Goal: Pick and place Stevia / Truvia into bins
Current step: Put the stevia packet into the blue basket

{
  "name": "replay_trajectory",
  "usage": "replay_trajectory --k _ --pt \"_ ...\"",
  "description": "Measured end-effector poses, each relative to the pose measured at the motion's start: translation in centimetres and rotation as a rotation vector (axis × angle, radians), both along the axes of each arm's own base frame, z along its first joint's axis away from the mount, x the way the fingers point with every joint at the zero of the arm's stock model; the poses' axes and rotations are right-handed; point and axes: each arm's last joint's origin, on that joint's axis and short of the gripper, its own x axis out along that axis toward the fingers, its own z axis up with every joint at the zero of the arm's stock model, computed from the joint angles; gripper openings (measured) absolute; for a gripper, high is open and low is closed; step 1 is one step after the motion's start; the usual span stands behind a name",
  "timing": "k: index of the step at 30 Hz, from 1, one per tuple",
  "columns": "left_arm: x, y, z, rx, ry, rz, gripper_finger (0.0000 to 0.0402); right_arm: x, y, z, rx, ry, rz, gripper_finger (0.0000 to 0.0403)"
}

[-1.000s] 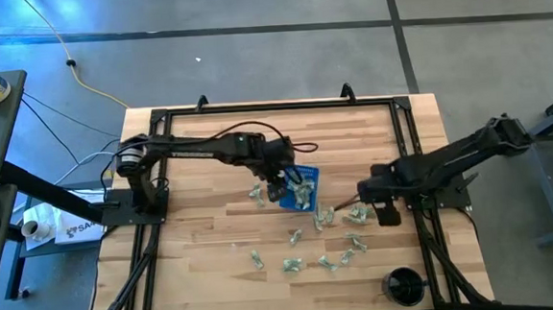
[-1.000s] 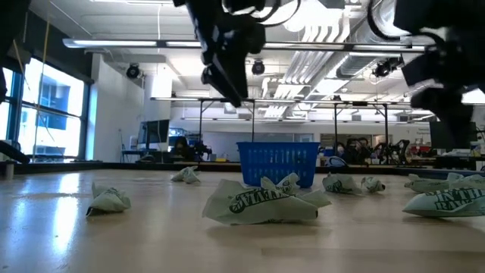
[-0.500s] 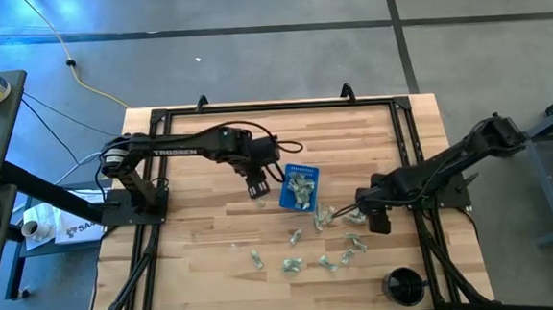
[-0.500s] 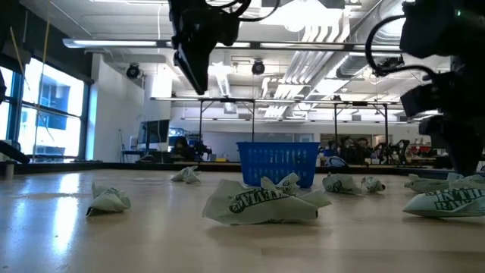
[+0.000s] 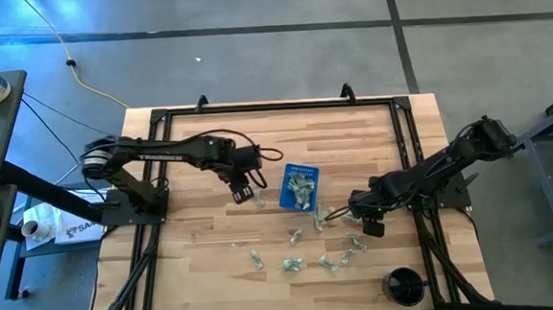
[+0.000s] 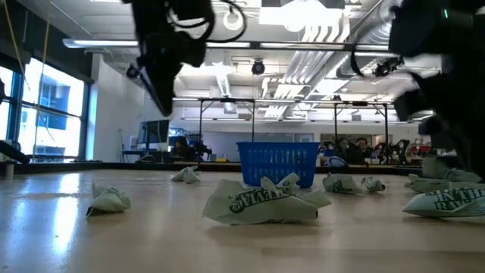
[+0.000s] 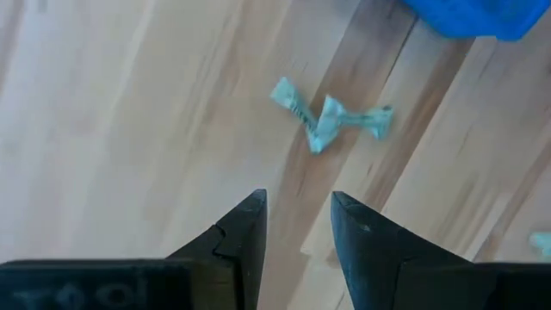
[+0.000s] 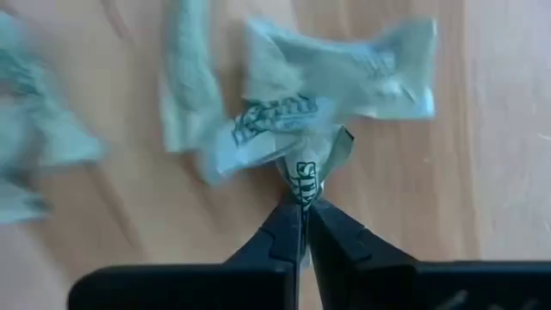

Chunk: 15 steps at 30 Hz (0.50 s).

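Observation:
The blue bin (image 5: 301, 186) stands mid-table with several Stevia / Truvia sachets inside. More crumpled pale green sachets (image 5: 321, 261) lie loose on the wood nearer the front edge. My left gripper (image 7: 298, 207) hangs open above bare table just left of the bin, with one twisted sachet (image 7: 330, 121) lying a little ahead of its fingertips. My right gripper (image 8: 304, 211) points down to the right of the bin and is shut on a crumpled sachet (image 8: 331, 112) in a small cluster (image 5: 352, 218). My right gripper pinches a crumpled fold at the sachet's edge (image 8: 303, 176) between its two fingertips. The fingers come from above, pointing down. The rest of the sachet spreads out ahead of the fingers, seemingly on the wood beside other sachets.
A round black cup (image 5: 405, 285) stands at the front right corner. A black frame (image 5: 273, 104) runs round the table. In the low view, sachets (image 6: 261, 201) lie in front of the bin (image 6: 278, 163). Bare wood lies at the far side and front left.
My left gripper has moved from over the bin's left edge toward the table's left edge, staying above the table. My right gripper has come down and a little leftward onto the cluster of sachets right of the bin.

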Motion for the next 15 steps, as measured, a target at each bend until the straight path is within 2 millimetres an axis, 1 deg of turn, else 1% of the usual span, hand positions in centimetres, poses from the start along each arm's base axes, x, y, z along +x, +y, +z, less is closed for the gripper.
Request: replay_trajectory --k 3,5,7,9,10,13,15 --pt "-2.2 0.1 -1.5 -0.022 -0.029 0.069 0.0165 0.9 0.1 2.8 0.023 -0.053 -0.073 0.002" --pt "-3.2 0.0 -2.6 -0.031 -0.051 0.114 0.0165 1.4 0.1 4.8 0.007 -0.082 -0.102 0.001" --pt "-4.3 -0.1 -3.7 -0.037 -0.065 0.142 0.0165 2.3 -0.3 7.2 -0.01 -0.16 -0.135 0.0005" --pt "-4.9 -0.2 -4.4 -0.05 -0.111 0.148 0.0165 3.6 -1.3 9.0 -0.017 -0.252 -0.165 0.0009" --pt "-5.0 -0.3 -4.8 -0.066 -0.14 0.143 0.0165 4.3 -1.9 9.5 -0.019 -0.289 -0.175 0.001" --pt "-5.4 -0.5 -6.2 -0.122 -0.167 0.126 0.0165 6.7 -4.5 10.1 -0.01 -0.375 -0.2 0.0004" --pt "-5.5 -0.5 -6.6 -0.139 -0.187 0.124 0.0165 8.5 -6.4 9.8 0.03 -0.412 -0.207 0.0007"
